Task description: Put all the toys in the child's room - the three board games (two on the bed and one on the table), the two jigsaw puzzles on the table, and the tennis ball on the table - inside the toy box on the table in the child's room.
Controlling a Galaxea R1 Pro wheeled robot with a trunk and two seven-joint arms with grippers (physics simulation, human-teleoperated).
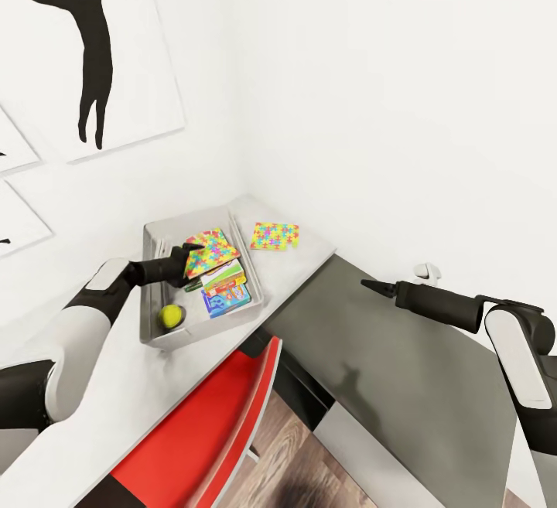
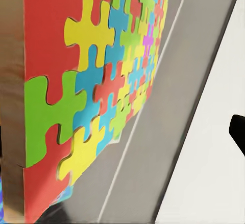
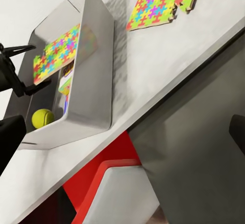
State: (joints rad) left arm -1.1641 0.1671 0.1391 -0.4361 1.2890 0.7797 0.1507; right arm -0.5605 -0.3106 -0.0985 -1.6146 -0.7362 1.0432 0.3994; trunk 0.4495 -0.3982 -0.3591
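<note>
My left gripper [image 1: 188, 258] has let go of one jigsaw puzzle [image 1: 210, 250] in the toy box [image 1: 155, 236] — the second puzzle [image 1: 275, 235] lies on the table [image 1: 305, 249] at its three o'clock. My right gripper [image 1: 365, 283] is not clenched.

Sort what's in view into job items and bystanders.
Job:
toy box
released jigsaw puzzle
second jigsaw puzzle on the table
board games
tennis ball
left gripper

Just there:
red chair
dark grey cabinet
silhouette picture
</note>
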